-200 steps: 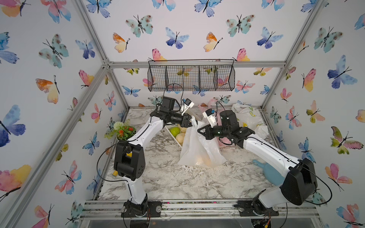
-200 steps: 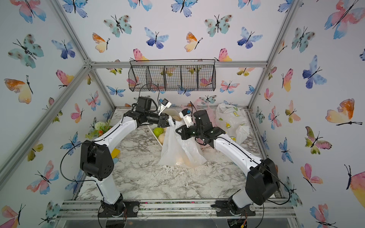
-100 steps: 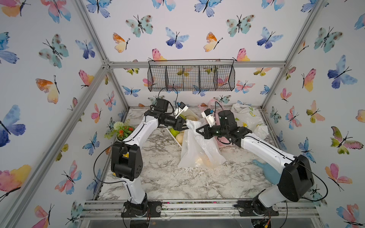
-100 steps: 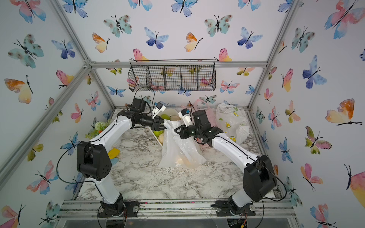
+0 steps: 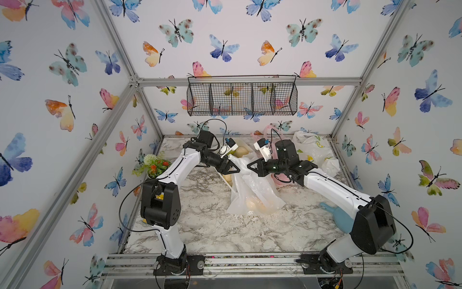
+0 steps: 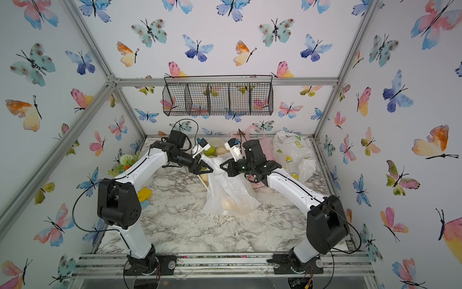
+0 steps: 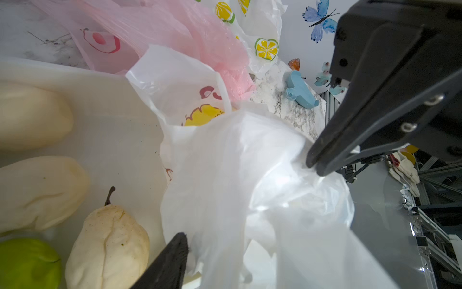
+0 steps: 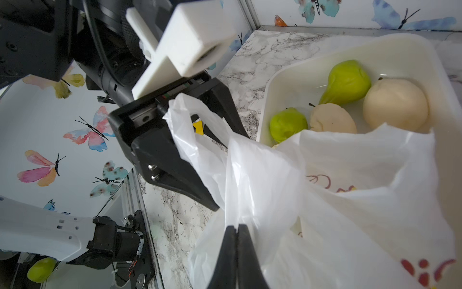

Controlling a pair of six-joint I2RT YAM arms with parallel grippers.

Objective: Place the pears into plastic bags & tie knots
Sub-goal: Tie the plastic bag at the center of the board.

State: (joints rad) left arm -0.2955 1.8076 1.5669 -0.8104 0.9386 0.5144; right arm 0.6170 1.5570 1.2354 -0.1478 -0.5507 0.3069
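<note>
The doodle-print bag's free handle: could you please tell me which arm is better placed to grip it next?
Left. The left claw is open with the free handle lying between its jaws, so it probably only needs to close. The right claw is shut on another part of the bag.

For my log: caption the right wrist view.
Right gripper shut on white bag; open left gripper around handle; pears in tray.

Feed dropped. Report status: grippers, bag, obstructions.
Left gripper open, white bag handle between its jaws. Right gripper shut on white bag's top. Pears inside, no knot. Tray right beside bag.
</note>
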